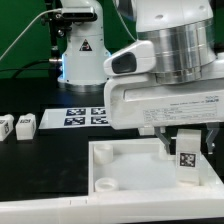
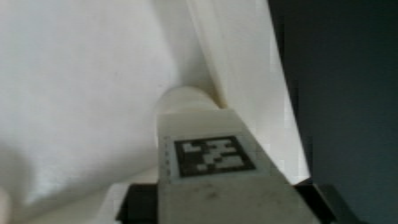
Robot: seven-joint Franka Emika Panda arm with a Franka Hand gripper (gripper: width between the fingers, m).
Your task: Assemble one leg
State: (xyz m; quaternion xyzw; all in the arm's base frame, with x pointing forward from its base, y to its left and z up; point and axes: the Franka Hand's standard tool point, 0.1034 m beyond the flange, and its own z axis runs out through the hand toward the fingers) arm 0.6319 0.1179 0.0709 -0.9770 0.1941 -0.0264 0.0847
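Observation:
My gripper (image 1: 186, 140) is shut on a leg (image 1: 187, 158), a small white block with a black-and-white tag, held upright over the right side of the large white tray-like piece (image 1: 120, 160). In the wrist view the leg (image 2: 210, 150) fills the space between the dark fingers (image 2: 146, 200), its far end pointing at the tray's white inner wall (image 2: 107, 90) near its edge. Whether the leg touches the tray I cannot tell. Two more legs (image 1: 26, 124) lie on the black table at the exterior view's left.
The marker board (image 1: 84, 117) lies flat behind the tray. The robot's white base (image 1: 82, 50) stands at the back. A round corner socket (image 1: 103, 185) shows at the tray's front left. Dark table (image 2: 347, 90) shows beside the tray's edge in the wrist view.

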